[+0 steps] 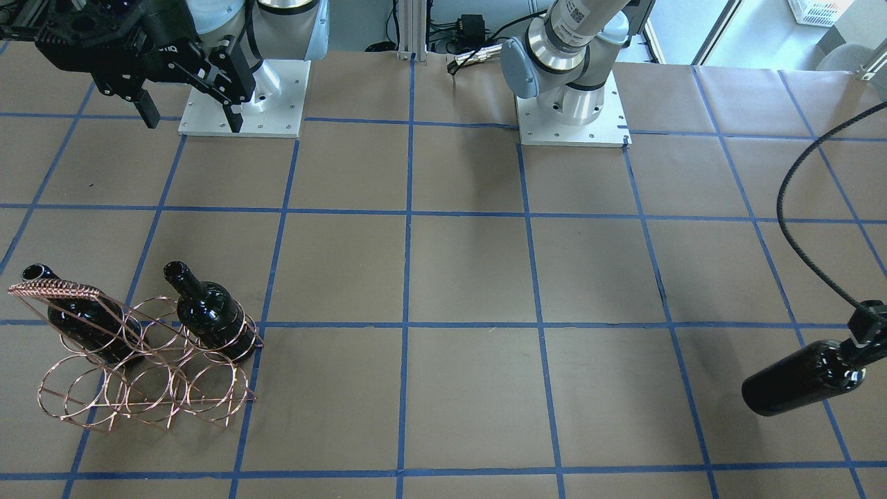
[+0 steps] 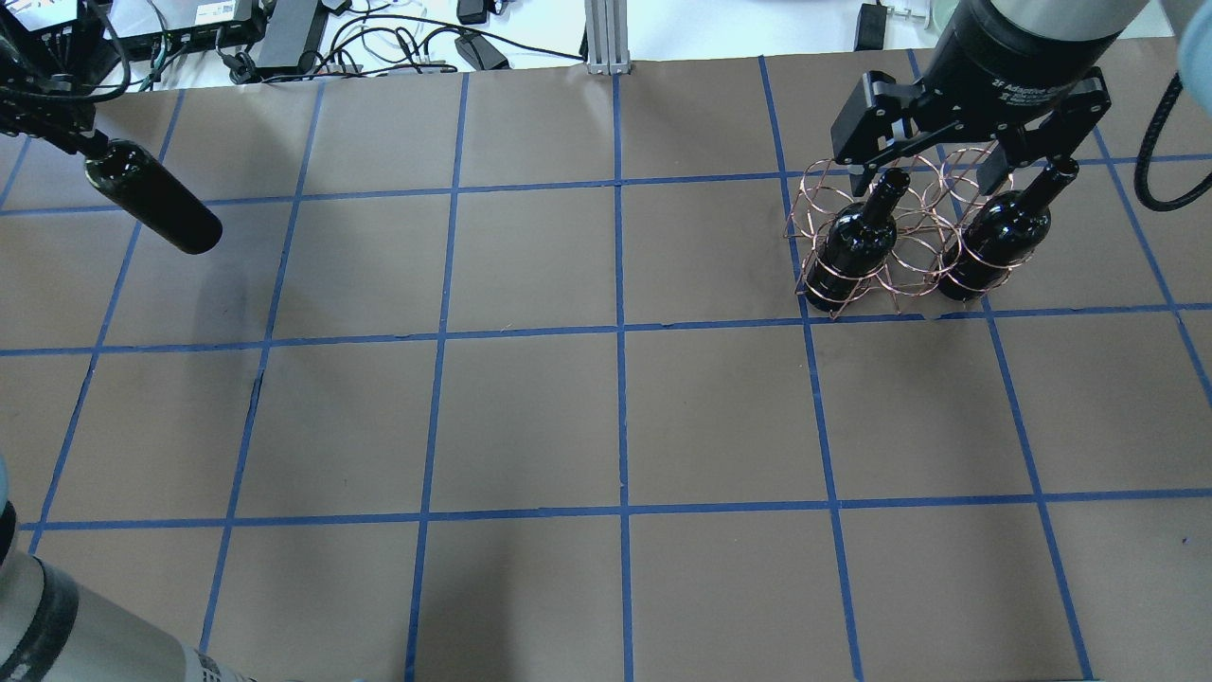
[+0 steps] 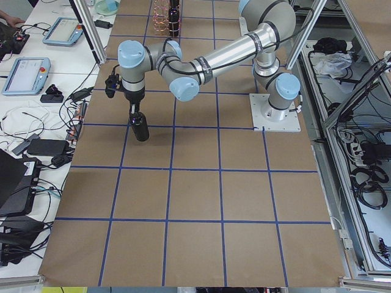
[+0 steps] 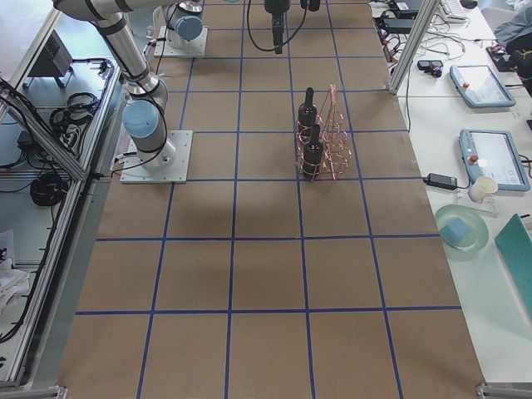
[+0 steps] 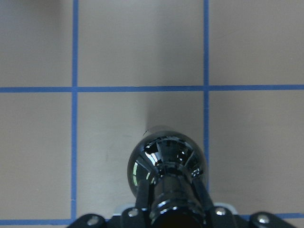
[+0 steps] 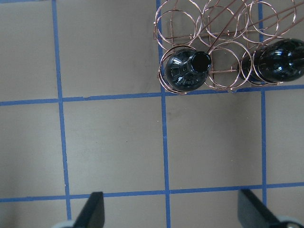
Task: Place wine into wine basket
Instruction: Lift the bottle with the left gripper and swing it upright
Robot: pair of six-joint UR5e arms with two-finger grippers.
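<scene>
Table: left gripper holds wine (by neck)

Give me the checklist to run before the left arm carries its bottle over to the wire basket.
1. Grip: left gripper is shut on the neck of the held bottle, which hangs neck-up from it: ok.
2. Free slot: in the wine basket, the middle ring between the two seated bottles is empty: ok.
3. Basket standing upright on the table: ok.
4. Seated bottles upright, necks up: ok.
5. Right gripper is open, empty and raised near the basket; whether it is out of the incoming path: cannot tell.
</scene>
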